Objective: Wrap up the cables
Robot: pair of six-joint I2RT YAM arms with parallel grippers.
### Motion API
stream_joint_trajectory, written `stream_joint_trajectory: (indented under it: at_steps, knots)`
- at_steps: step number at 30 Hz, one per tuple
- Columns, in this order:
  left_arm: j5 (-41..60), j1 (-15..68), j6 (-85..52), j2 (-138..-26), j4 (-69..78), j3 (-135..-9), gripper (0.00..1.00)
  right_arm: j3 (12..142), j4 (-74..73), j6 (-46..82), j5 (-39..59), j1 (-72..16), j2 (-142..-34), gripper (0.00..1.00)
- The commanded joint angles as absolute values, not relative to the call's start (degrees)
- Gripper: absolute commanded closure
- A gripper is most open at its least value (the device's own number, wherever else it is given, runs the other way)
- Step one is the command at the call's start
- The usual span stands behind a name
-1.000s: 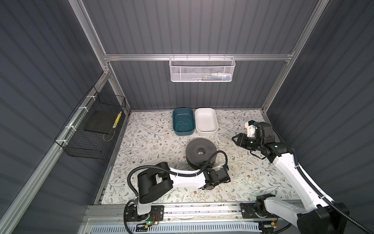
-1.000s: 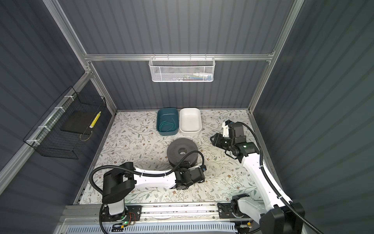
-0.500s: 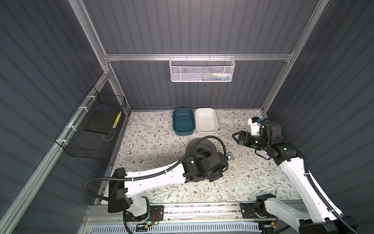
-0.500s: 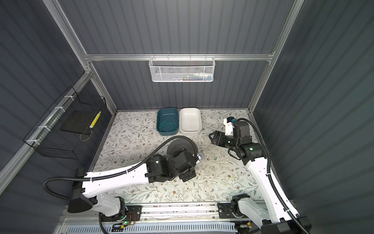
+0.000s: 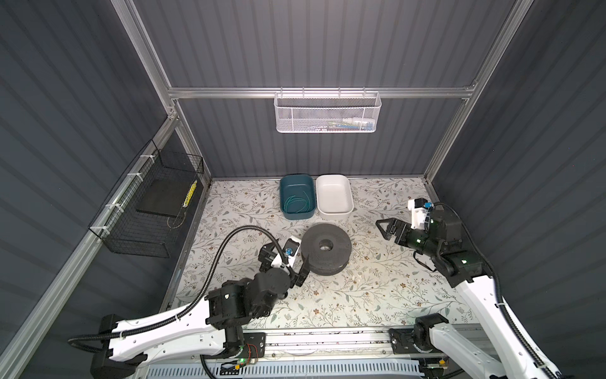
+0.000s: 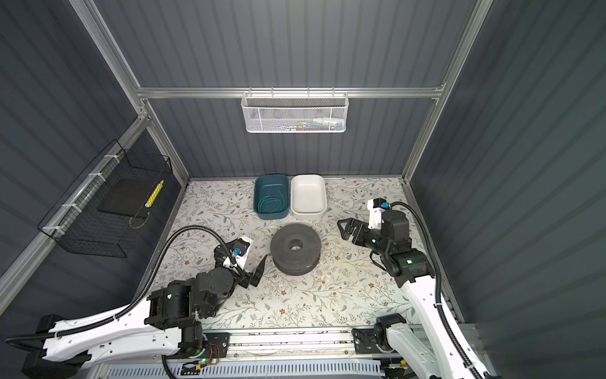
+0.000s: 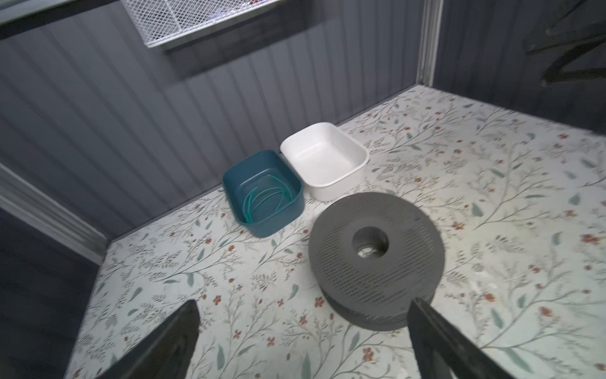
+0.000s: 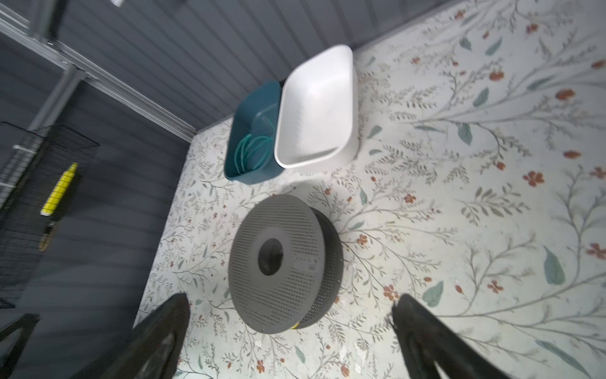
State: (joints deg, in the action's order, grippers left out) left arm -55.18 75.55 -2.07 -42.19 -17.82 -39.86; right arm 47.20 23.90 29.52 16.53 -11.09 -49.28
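1. Both claws are released and hold nothing. The left claw (image 7: 303, 303) sits low, just beside the grey spool (image 5: 341, 249). The right claw (image 5: 386, 228) is on the spool's other side, apart from it.
2. The green cable (image 7: 262, 200) lies in loose loops inside the teal bin (image 5: 296, 215), well apart from both claws. It looks thin and springy. A pinch on one strand can slip, or it can drag the whole tangle up and let it uncurl over the bin wall.
3. The bin's walls are steep. A claw that dips in at a slant can knock the teal bin, or the white bin (image 5: 334, 212) just beside it, and shove both along the table.
4. One finger of the left claw is right at the spool's rim; whether it touches I cannot tell. A careless swing from here can push the spool away from where the winding is meant to happen.
5. A yellow piece (image 5: 190, 196) sits in the black wire basket (image 5: 137, 242) on the left wall, with a thin loop below it. I cannot tell whether this is the yellow cable. If it is, the mesh can snag it on the way out.
6. If both arms head for the same bin, they can collide above the spool.
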Motion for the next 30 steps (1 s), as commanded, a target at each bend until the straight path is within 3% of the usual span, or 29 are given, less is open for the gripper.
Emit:
stream_joint_trajectory:
  at_steps: [1, 6, 13, 16, 23, 30]
  knots:
    - [-68.1, 75.3, 3.7, -38.7, -10.5, -35.6, 0.0, 44.3, 14.9, 24.7, 9.6, -11.3, -46.7, 0.01]
    - [-75.3, 74.6, 14.1, -31.4, 3.6, -25.0, 0.01, 37.4, 7.0, 13.7, 6.3, -11.3, -42.2, 0.01]
    - [-65.2, 63.0, 26.7, -13.5, 20.5, -8.8, 0.01, 21.8, -10.2, 15.7, 1.0, -11.2, -33.7, 0.01]
    - [-60.3, 58.5, 27.5, -12.6, 30.7, -2.7, 0.01, 18.6, -13.9, 13.9, 0.1, -11.1, -31.7, 0.01]
    - [-52.7, 50.2, 23.2, -35.6, 43.8, -2.9, 0.0, 18.5, -12.3, 10.9, -1.0, -11.2, -31.1, 0.01]
    - [-34.1, 32.3, 14.7, -55.6, 49.4, -6.8, 0.01, 17.8, -11.8, 10.9, -1.4, -11.0, -30.5, 0.01]
